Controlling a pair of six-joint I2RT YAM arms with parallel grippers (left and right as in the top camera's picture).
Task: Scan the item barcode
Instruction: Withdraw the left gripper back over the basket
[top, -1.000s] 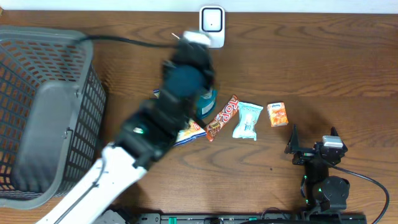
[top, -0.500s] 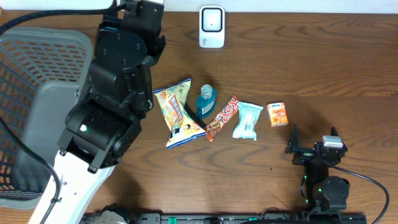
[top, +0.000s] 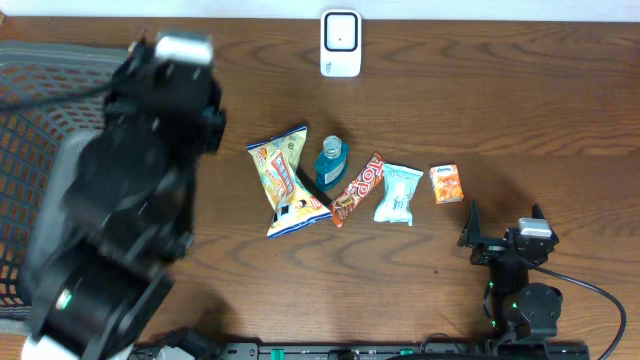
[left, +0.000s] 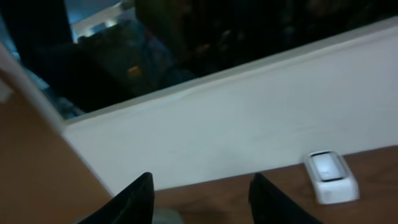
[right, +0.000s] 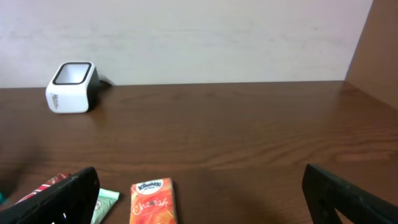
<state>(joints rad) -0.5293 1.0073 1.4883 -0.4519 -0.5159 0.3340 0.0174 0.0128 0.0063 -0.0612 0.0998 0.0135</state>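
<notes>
Several items lie in a row mid-table: a yellow snack bag (top: 288, 180), a blue bottle (top: 332, 162), a red candy bar (top: 358, 189), a green-white tissue pack (top: 398, 193) and an orange tissue pack (top: 447, 184). The white barcode scanner (top: 341, 43) stands at the far edge. My left arm (top: 130, 200) is raised over the left side, blurred; its gripper (left: 202, 199) is open and empty, with the scanner (left: 331, 176) to its right. My right gripper (right: 202, 205) is wide open near the front edge, with the orange pack (right: 153, 200) just ahead between its fingers, untouched.
A grey mesh basket (top: 40, 90) fills the table's left end, partly under my left arm. A pale wall runs behind the scanner (right: 71, 78). Bare brown wood shows between the item row and the scanner.
My left arm has swung from above the bottle and snack bag to the left, over the basket, uncovering both. The items and the right arm have not moved.
</notes>
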